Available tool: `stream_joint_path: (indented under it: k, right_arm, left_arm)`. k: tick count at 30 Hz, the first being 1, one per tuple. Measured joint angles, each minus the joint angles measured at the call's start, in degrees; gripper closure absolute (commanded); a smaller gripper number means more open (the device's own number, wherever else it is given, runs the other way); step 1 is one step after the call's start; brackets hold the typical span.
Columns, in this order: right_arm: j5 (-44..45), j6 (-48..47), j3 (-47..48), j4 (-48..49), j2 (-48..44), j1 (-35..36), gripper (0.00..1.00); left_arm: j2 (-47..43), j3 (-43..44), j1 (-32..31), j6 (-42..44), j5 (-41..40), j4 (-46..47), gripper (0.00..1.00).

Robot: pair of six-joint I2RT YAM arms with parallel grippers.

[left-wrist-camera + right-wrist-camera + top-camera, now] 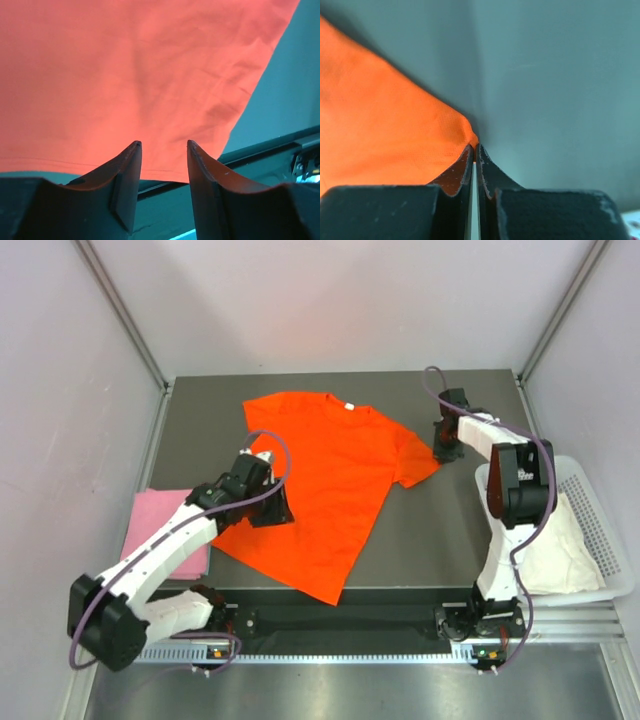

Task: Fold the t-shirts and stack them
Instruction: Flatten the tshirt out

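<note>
The orange-red t-shirt (pixel 330 480) lies spread flat on the dark table, its white neck label (pixel 348 407) at the far side. My left gripper (pixel 275 510) (pixel 164 144) hovers over the shirt's left side, jaws open, with orange cloth (pixel 125 75) beyond the tips and nothing between them. My right gripper (pixel 442 455) (pixel 474 146) is shut on the tip of the shirt's right sleeve (pixel 380 125). A pink t-shirt (pixel 165 530) lies folded at the table's left edge. The white t-shirt (pixel 555 550) sits crumpled in a basket on the right.
The white mesh basket (pixel 610 530) stands at the right edge beside the right arm. A black rail (pixel 340 615) runs along the near edge between the arm bases. Grey walls enclose the table on three sides.
</note>
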Motion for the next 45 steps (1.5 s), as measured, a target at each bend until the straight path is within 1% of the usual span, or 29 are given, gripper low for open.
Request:
stream_joint_path:
  k: [4,6,7,8,10,12,15,17,18,23,27,31,32,34,36,38,39,40,45]
  right_arm:
    - [2.4,-0.3,0.0,-0.4,-1.0,-3.5,1.0]
    - [3.4,-0.7,0.4,-0.5,-1.4,-5.2,1.0]
    - [3.6,-1.0,1.0,-0.6,-1.4,-6.2,1.0]
    - [3.5,-1.2,1.6,-0.6,-1.4,-6.8,1.0]
    - [3.1,-1.4,3.6,-1.1,-1.4,-8.4,1.0]
    - [2.6,-1.5,5.4,-1.2,-1.4,-9.6,1.0]
    - [2.0,-1.6,5.5,-0.9,-2.2,-10.4,1.0]
    - [1.6,-1.6,4.5,-1.0,-3.3,-10.7,1.0]
    - [1.3,-1.6,4.0,-1.0,-3.9,-10.7,1.0]
    - [0.0,-2.2,1.7,-1.8,-6.4,-10.6,1.0]
    - [-0.9,-2.1,0.7,-2.1,-7.1,-10.7,1.0]
    - [-2.4,-1.9,0.7,-2.6,-7.1,-10.7,1.0]
    - [-2.7,-1.7,0.7,-2.7,-7.1,-10.7,1.0]
    - [-3.2,-1.4,0.7,-2.8,-7.1,-10.7,1.0]
    - [-4.0,-1.1,0.7,-3.0,-7.1,-10.7,1.0]
    - [-4.8,-0.9,0.7,-3.2,-7.1,-10.7,1.0]
    - [-5.0,-0.9,0.7,-3.3,-7.1,-10.7,1.0]
    - [-5.2,-0.8,0.7,-3.5,-7.1,-10.7,1.0]
    - [-4.7,0.3,-1.3,-4.0,-8.2,-10.7,1.0]
  left_arm:
    - [8.1,5.5,-2.5,2.8,2.1,1.1,0.52]
    - [11.4,8.9,-6.7,4.1,1.6,1.6,0.52]
    - [12.7,10.4,-9.0,4.5,1.0,1.4,0.52]
    - [14.1,12.3,-11.7,4.9,0.3,1.5,0.5]
    - [16.3,14.7,-15.0,5.1,-2.1,1.3,0.48]
    - [18.2,15.6,-16.0,4.1,-5.4,1.4,0.48]
    - [21.1,15.4,-12.6,2.8,-9.9,2.3,0.47]
    - [23.8,15.3,-9.2,2.1,-12.2,4.2,0.39]
    - [25.5,15.4,-7.5,1.8,-13.3,5.1,0.32]
    - [31.9,15.9,1.4,1.3,-16.4,7.1,0.2]
    - [33.8,17.7,8.1,3.0,-17.4,7.0,0.19]
    - [40.3,22.7,14.1,5.3,-13.3,8.2,0.21]
    - [42.3,23.7,15.0,5.8,-11.7,8.8,0.25]
    - [46.1,24.8,15.6,6.6,-7.8,10.3,0.26]
    - [47.3,25.9,15.3,7.4,-5.4,11.3,0.43]
    - [48.2,26.8,15.1,7.7,-3.8,12.2,0.69]
    - [49.2,27.5,15.0,8.0,-3.0,12.1,0.97]
    - [50.1,28.4,14.9,8.1,-2.7,11.7,1.0]
    - [55.0,35.1,15.6,9.8,-1.6,10.7,1.0]
